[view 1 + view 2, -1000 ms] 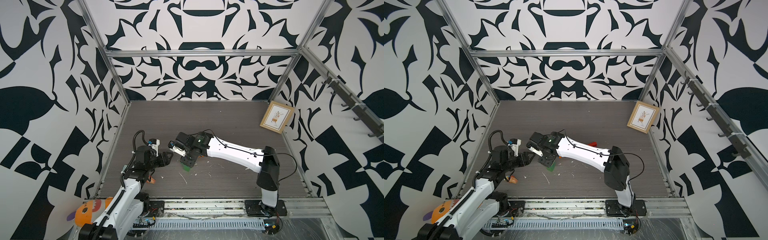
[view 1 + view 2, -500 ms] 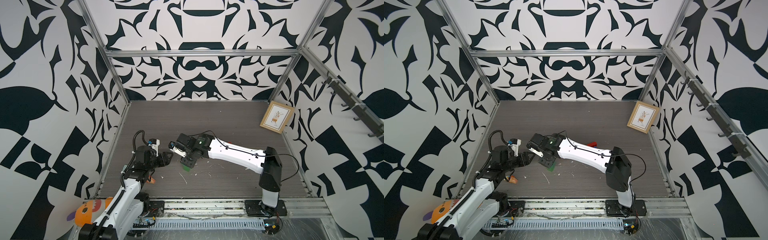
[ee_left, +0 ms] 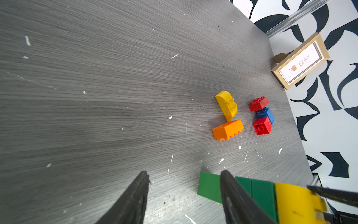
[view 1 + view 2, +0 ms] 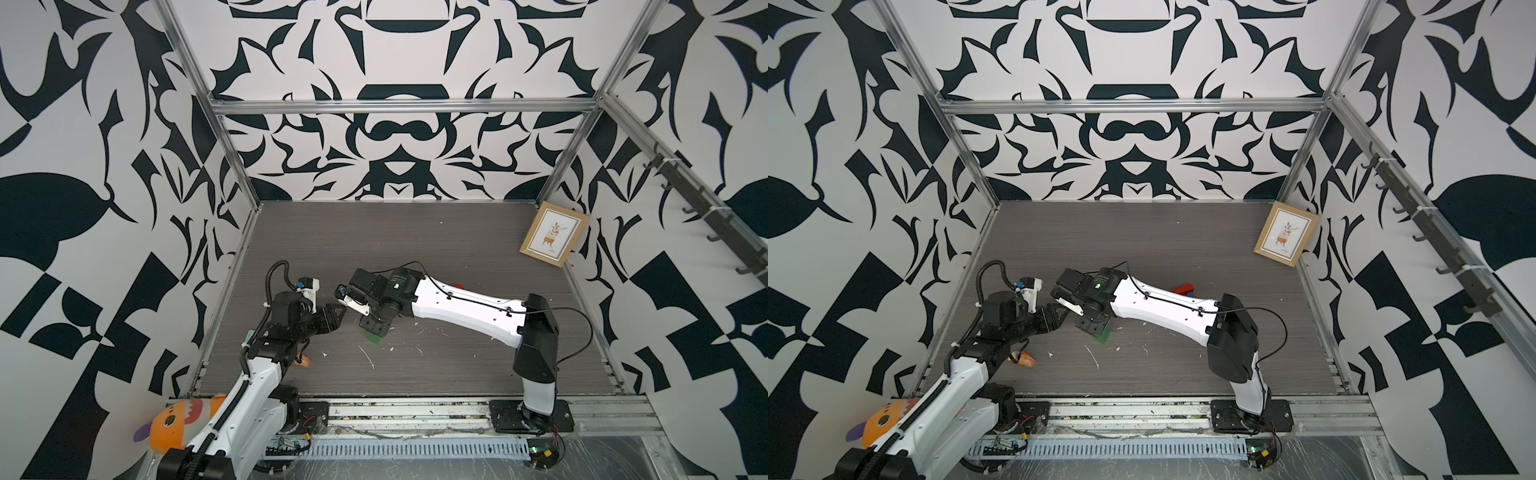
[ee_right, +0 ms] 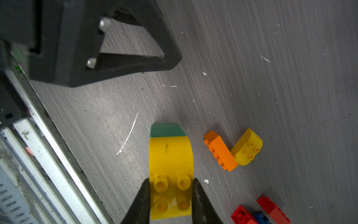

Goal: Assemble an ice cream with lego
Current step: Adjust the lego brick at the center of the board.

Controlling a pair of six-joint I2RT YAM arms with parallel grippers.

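Observation:
My right gripper (image 5: pixel 171 195) is shut on the studded end of a yellow rounded brick (image 5: pixel 170 164), which is joined to green bricks (image 5: pixel 166 131). In both top views the green end (image 4: pixel 372 337) (image 4: pixel 1102 334) points down at the table under the right gripper (image 4: pixel 372 328). My left gripper (image 3: pixel 185 174) is open and holds nothing. It sits just left of the stack, with one finger in front of the green bricks (image 3: pixel 209 186). Loose lego lies farther off: a yellow rounded brick (image 3: pixel 226 105), an orange one (image 3: pixel 227 129), two red (image 3: pixel 258 103) (image 3: pixel 262 126) and a blue (image 3: pixel 265 114).
A small cone-shaped toy (image 4: pixel 302 362) lies under the left arm near the front edge. A framed picture (image 4: pixel 554 233) leans on the right wall at the back. An orange plush toy (image 4: pixel 174 424) sits outside the front left corner. White flecks dot the table.
The right arm has stayed in place, still gripping the stack. The left arm has stayed put.

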